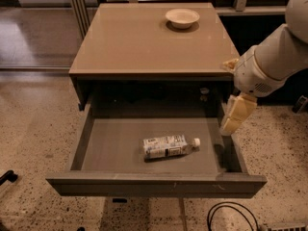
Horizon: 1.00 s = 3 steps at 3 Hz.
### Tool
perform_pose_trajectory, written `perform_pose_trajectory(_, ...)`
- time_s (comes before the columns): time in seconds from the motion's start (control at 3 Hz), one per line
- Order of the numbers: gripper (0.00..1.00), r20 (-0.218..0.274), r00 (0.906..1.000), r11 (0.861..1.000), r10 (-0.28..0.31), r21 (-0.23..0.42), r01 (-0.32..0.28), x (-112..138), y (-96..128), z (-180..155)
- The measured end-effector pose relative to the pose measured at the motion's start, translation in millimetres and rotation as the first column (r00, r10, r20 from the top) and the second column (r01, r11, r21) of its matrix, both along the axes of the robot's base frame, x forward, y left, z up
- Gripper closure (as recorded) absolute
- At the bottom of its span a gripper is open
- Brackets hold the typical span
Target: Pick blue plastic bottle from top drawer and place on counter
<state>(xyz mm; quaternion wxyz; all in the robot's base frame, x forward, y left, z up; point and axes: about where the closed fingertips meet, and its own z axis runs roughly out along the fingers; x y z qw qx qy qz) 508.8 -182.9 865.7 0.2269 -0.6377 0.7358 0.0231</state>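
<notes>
The blue plastic bottle lies on its side on the floor of the open top drawer, a little right of the middle, with its white cap pointing right. My gripper hangs from the white arm at the right, above the drawer's right wall and just below the counter's front right corner. It is to the right of the bottle and higher, apart from it. The beige counter is the top of the cabinet.
A white bowl stands at the back right of the counter. A black cable lies on the speckled floor in front of the drawer. Window frames and a dark wall stand behind the cabinet.
</notes>
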Motion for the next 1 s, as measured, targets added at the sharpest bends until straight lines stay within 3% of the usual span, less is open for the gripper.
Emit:
perform_pose_trajectory(0.33,0.0,-0.027,0.9948,0.993,0.099,0.07,-0.097,26.2,26.5,-66.6)
perform_pose_trajectory(0.67,0.0,-0.046,0.9826,0.976,0.18,0.131,-0.173,41.4,47.5,-131.2)
perform_pose_trajectory(1.0,0.0,-0.053,0.9775,0.963,0.204,0.192,-0.19,47.4,57.5,-183.0)
